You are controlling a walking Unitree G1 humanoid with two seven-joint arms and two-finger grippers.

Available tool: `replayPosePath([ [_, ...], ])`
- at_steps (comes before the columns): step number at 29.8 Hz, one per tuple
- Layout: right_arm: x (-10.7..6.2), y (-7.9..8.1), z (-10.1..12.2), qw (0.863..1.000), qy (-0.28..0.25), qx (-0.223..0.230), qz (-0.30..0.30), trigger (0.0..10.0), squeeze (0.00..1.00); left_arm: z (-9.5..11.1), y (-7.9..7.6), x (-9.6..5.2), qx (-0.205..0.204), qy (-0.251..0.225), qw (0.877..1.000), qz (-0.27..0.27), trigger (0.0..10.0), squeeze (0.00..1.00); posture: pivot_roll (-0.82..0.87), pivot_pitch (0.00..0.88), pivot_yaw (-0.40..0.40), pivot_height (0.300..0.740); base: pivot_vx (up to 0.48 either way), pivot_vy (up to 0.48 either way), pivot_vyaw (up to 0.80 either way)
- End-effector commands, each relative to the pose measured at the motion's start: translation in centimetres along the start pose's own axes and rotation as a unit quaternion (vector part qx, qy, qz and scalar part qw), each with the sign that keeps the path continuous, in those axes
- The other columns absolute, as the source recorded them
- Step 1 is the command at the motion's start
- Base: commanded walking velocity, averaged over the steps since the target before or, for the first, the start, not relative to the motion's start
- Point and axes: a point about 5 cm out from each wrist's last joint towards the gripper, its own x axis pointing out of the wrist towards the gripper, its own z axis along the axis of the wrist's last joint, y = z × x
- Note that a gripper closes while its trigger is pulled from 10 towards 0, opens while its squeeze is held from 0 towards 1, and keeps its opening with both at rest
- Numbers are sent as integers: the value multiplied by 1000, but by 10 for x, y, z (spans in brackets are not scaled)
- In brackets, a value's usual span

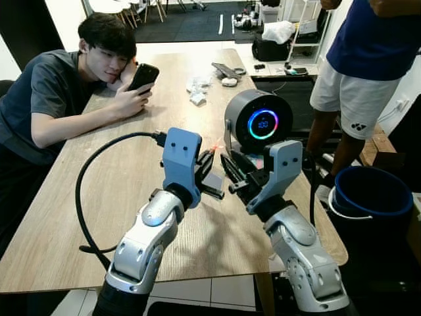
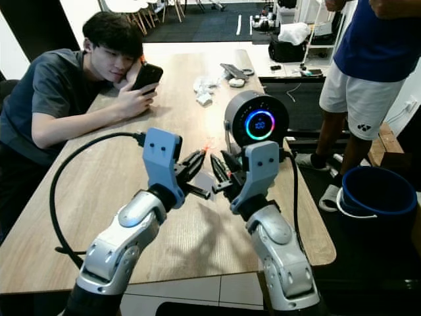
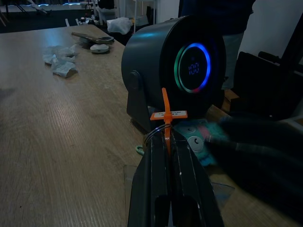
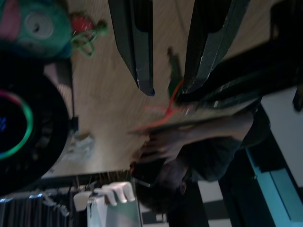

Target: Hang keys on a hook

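My left gripper [image 1: 210, 155] is held above the wooden table [image 1: 99, 217], shut on an orange tag [image 3: 165, 113] that carries a thin wire key ring [image 3: 152, 135]. My right gripper [image 1: 227, 160] faces it fingertip to fingertip and is open. In the right wrist view the orange tag [image 4: 170, 101] sits just beyond the right fingers [image 4: 137, 47]. A teal plush keychain [image 3: 196, 141] with a green cord lies on the table under the grippers, at the foot of a round black device [image 1: 258, 122] with a glowing ring. I cannot tell whether the plush hangs from the ring.
A seated person [image 1: 59, 99] leans on the table's left side holding a phone [image 1: 143, 76]. Another person [image 1: 358, 79] stands at the right, beside a blue bucket [image 1: 368, 194]. Crumpled wrappers [image 1: 196, 92] and small items lie at the table's far end.
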Motion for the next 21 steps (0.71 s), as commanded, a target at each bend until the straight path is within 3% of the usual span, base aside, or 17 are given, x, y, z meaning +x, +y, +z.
replayPosePath([
  [1, -3, 5, -1, 1000, 4, 2, 8, 10000, 0, -4, -2, -2, 0, 2, 1000, 3, 10000, 0, -3, 218, 71, 740, 0, 0, 0],
  [16, -15, 14, -7, 1000, 20, -8, 9, 10000, 0, -4, -3, 1, 0, 3, 1000, -4, 10000, 0, -11, 212, 89, 740, 0, 0, 0],
  [17, -15, 15, -8, 1000, 20, -6, 10, 10000, 502, -4, -3, 1, 0, 3, 1000, -4, 10000, 0, -9, 211, 88, 740, 0, 0, 0],
  [18, -15, 15, -8, 1000, 20, -6, 10, 10000, 502, -4, -3, 1, 0, 3, 1000, -4, 10000, 0, -9, 211, 88, 740, 0, 0, 0],
  [19, -15, 15, -8, 1000, 20, -5, 10, 10000, 612, -4, -3, 1, 0, 3, 1000, -4, 10000, 0, -9, 211, 88, 740, 0, 0, 0],
  [20, -15, 15, -8, 1000, 20, -5, 10, 10000, 612, -4, -3, 1, 0, 3, 1000, -4, 10000, 0, -9, 211, 88, 740, 0, 0, 0],
  [21, -15, 15, -8, 1000, 21, -5, 9, 10000, 847, -4, -3, 1, 0, 3, 1000, -5, 10000, 0, -9, 211, 88, 740, 0, 0, 0],
])
